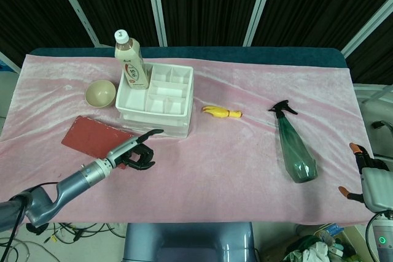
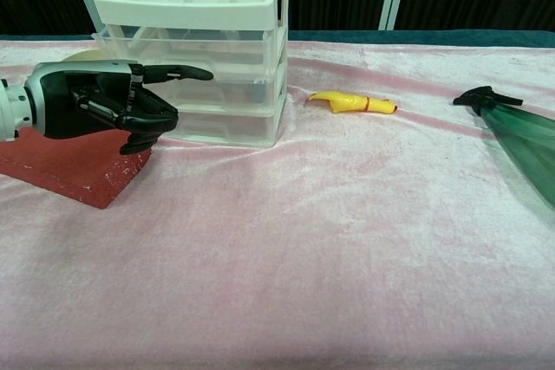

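Drawer unit — white plastic, light and stiff, standing on the table beside the red block | best taken at a drawer front edge | left robot hand curled, empty, one finger pointing at it | right robot hand spread, well apart.

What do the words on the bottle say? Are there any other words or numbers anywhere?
Bottle standing in the white drawer organizer: its label reads "Milk Tea Drink" in the chest view, below Chinese characters.
Nothing else shows any words, numbers or signs.
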`<state>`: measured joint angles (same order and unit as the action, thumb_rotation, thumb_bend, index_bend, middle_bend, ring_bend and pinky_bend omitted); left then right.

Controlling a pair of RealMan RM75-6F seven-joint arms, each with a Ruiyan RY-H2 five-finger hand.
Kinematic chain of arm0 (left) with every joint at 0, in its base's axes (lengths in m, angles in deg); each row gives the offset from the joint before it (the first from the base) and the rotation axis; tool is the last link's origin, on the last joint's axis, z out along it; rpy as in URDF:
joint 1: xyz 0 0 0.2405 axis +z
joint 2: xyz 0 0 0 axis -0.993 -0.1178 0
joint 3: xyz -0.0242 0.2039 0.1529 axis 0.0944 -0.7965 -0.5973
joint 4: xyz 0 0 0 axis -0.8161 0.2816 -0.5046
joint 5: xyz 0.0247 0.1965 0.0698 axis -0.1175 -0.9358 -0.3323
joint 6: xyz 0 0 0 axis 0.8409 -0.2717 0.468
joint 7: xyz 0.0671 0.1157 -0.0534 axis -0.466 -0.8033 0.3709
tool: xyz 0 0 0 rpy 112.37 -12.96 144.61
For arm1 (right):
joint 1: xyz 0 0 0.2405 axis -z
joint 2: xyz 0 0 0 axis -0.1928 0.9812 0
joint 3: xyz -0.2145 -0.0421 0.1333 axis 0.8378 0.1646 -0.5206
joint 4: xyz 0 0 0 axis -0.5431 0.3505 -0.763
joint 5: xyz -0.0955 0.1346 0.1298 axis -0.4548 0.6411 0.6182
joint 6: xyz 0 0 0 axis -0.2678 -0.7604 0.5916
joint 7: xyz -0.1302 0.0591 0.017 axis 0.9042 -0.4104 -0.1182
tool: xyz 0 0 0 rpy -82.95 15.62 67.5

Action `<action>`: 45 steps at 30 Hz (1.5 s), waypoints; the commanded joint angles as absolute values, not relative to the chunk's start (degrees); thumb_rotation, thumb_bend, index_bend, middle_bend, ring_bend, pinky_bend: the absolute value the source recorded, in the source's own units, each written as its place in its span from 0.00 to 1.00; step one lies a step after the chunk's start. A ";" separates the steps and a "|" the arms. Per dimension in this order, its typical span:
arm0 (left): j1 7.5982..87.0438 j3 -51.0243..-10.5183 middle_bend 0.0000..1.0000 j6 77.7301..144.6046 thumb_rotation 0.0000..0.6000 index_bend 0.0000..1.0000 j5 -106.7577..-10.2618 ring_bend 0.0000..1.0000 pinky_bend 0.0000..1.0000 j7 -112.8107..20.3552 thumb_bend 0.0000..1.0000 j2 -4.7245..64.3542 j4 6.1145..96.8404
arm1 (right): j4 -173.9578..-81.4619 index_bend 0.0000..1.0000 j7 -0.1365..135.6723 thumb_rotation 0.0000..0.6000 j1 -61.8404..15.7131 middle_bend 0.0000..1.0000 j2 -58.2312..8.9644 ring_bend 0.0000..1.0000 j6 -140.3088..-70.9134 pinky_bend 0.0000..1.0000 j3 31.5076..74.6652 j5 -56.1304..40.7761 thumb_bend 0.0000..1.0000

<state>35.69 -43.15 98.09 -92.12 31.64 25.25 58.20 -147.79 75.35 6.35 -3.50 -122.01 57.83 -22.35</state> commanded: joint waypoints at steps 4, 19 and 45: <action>35.91 -44.04 0.74 99.26 1.00 0.10 -93.18 0.73 0.76 31.19 0.37 24.94 58.75 | -147.85 0.09 75.47 1.00 6.32 0.10 -3.52 0.28 -121.96 0.23 57.85 -22.29 0.00; 36.22 -45.99 0.75 101.27 1.00 0.10 -94.85 0.73 0.76 30.51 0.37 24.43 59.61 | -148.08 0.09 75.93 1.00 6.19 0.10 -3.54 0.28 -121.56 0.23 57.90 -21.84 0.00; 36.83 -48.39 0.75 103.77 1.00 0.10 -96.61 0.73 0.76 26.21 0.37 24.10 62.77 | -148.29 0.09 76.18 1.00 6.08 0.10 -3.52 0.28 -121.41 0.23 57.95 -21.65 0.00</action>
<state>36.79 -48.29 103.68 -96.52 26.30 24.13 62.68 -148.29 76.18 6.08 -3.52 -121.41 57.95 -21.65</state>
